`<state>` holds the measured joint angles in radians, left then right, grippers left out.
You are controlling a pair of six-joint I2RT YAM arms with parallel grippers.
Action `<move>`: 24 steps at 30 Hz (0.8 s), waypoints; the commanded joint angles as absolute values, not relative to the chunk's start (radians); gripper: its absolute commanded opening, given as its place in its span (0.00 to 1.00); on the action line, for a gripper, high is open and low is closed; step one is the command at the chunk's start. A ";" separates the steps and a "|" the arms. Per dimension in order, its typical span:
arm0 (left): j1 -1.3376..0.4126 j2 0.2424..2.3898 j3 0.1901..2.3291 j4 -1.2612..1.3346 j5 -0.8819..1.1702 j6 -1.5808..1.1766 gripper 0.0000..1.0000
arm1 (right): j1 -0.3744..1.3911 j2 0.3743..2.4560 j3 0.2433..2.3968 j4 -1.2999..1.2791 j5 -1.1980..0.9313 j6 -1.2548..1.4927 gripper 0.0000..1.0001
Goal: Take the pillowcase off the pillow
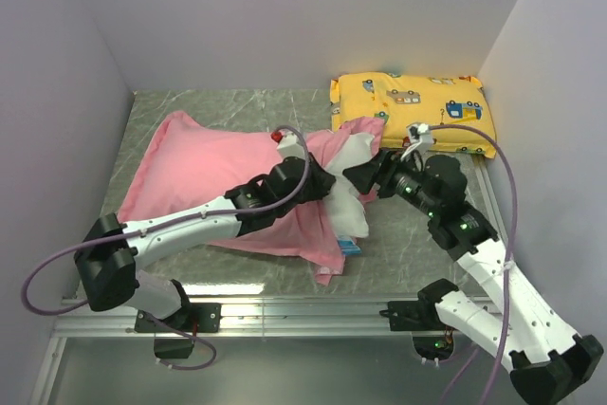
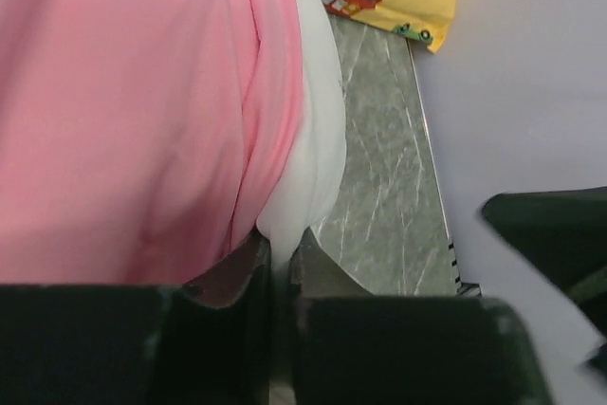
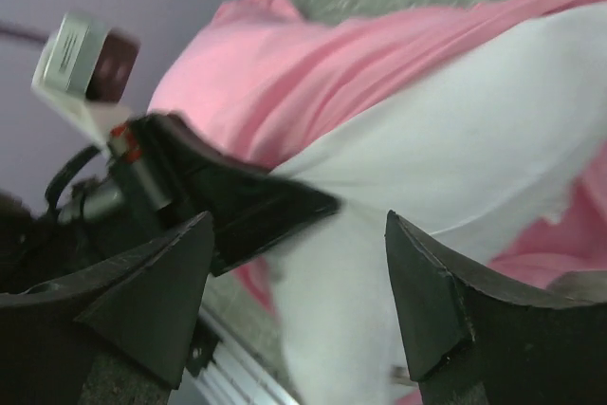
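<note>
We see the pink pillowcase, smooth and softly creased, lying lengthwise across the grey marbled table with its open end to the right. The plump white pillow bulges out of that end in rumpled folds. Our left gripper is pinched tight on the pillow's white edge. Our right gripper gapes wide just beside it, holding nothing.

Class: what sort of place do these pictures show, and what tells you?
Probably a robot test cell: plain walls enclose a stone-patterned table, a left arm and right arm are mounted on a metal rail, working a white pillow in its pillowcase.
</note>
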<state>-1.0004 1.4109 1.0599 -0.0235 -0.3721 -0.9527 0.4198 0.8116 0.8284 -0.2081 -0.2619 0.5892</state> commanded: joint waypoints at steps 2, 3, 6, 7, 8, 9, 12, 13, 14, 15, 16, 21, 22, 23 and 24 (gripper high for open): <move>-1.029 1.407 1.138 0.112 -0.340 -0.956 0.22 | 0.497 0.850 0.686 -0.212 -0.134 0.566 0.80; -1.031 1.398 1.138 0.095 -0.350 -0.954 0.36 | 0.506 0.850 0.661 -0.195 -0.130 0.569 0.80; -1.032 1.381 1.146 0.058 -0.382 -0.945 0.60 | 0.512 0.839 0.591 -0.158 -0.101 0.572 0.80; -1.032 1.367 1.146 0.043 -0.383 -0.942 0.64 | 0.514 0.836 0.578 -0.146 -0.100 0.566 0.80; -1.032 1.361 1.152 0.031 -0.390 -0.936 0.67 | 0.512 0.833 0.565 -0.143 -0.097 0.561 0.80; -1.032 1.356 1.160 0.017 -0.393 -0.931 0.71 | 0.512 0.830 0.560 -0.143 -0.097 0.558 0.80; -1.040 1.327 1.192 -0.067 -0.423 -0.916 0.75 | 0.514 0.830 0.552 -0.146 -0.087 0.552 0.80; -1.043 1.318 1.204 -0.119 -0.437 -0.911 0.75 | 0.514 0.828 0.549 -0.149 -0.081 0.546 0.80; -1.043 1.312 1.215 -0.155 -0.471 -0.911 0.75 | 0.515 0.824 0.546 -0.146 -0.080 0.546 0.80; -1.045 1.301 1.226 -0.197 -0.488 -0.911 0.76 | 0.514 0.821 0.543 -0.141 -0.083 0.542 0.80; -1.045 1.296 1.248 -0.271 -0.505 -0.910 0.76 | 0.514 0.819 0.545 -0.146 -0.086 0.538 0.80; -1.045 1.342 1.328 -0.520 -0.641 -0.856 0.79 | 0.518 0.756 0.560 -0.163 -0.094 0.542 0.81; -1.045 1.362 1.360 -0.566 -0.653 -0.847 0.80 | 0.518 0.750 0.575 -0.175 -0.095 0.538 0.81; -1.045 1.383 1.376 -0.636 -0.666 -0.836 0.81 | 0.525 0.750 0.586 -0.184 -0.097 0.537 0.81; -1.045 1.416 1.385 -0.656 -0.681 -0.836 0.83 | 0.528 0.755 0.597 -0.199 -0.097 0.531 0.81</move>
